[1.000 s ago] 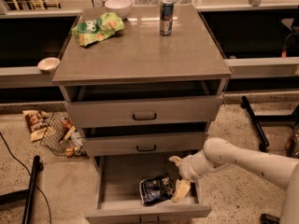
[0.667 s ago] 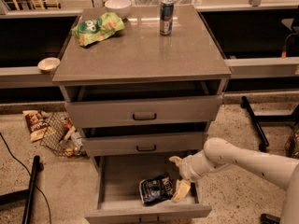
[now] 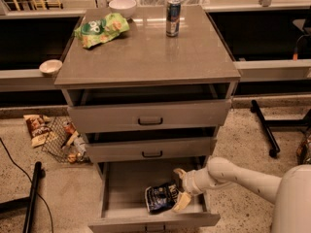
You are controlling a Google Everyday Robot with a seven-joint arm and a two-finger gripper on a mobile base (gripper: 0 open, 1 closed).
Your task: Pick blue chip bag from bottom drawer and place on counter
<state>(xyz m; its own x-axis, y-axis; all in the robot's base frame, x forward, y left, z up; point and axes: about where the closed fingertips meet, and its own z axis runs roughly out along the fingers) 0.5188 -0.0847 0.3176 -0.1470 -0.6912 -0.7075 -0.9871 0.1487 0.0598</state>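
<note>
Since the blue chip bag (image 3: 161, 197) lying in the bottom drawer (image 3: 124, 191) looks light, soft and slippery, I'd pinch its crumpled right edge; my gripper (image 3: 179, 188) hangs there, fingers apart.

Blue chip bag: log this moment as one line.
blue chip bag: in bottom drawer | gripper: open, beside bag | grasp: not yet
</note>
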